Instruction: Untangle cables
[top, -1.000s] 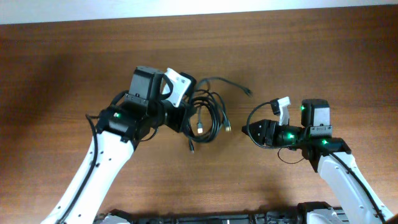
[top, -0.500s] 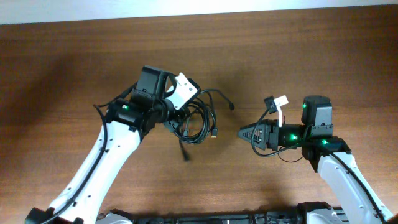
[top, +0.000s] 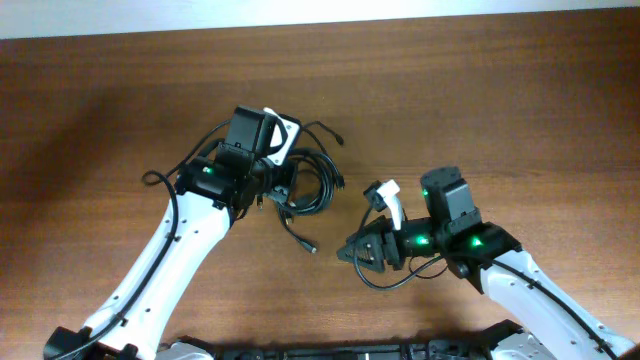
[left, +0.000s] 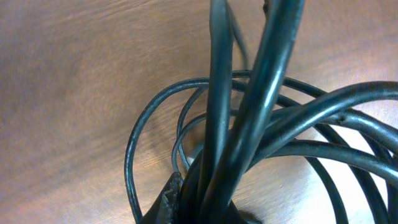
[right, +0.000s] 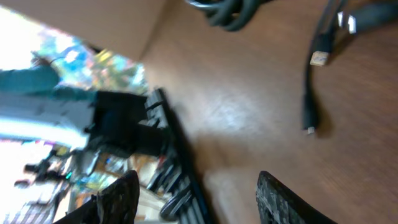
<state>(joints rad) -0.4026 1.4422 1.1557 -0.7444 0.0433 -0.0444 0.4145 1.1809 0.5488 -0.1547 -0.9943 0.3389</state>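
Observation:
The black cables (top: 312, 185) hang as one tangled bundle of loops above the wooden table, with loose plug ends trailing toward the front (top: 308, 245) and the back right (top: 335, 137). My left gripper (top: 278, 190) is shut on the cable bundle (left: 261, 124); the strands fill the left wrist view and run between its fingers. My right gripper (top: 352, 254) is open and empty, well above the table to the right of the trailing plug end. In the right wrist view its fingers (right: 199, 199) spread wide, with a cable plug (right: 309, 118) lying ahead of them.
The wooden table (top: 500, 110) extends on all sides. Its front edge and dark equipment beyond it (right: 124, 130) show in the right wrist view. The arms' own thicker wires loop near each wrist.
My left gripper has pulled the cable bundle leftward and slightly back. My right arm has swung left and toward the front, near the trailing plug end.

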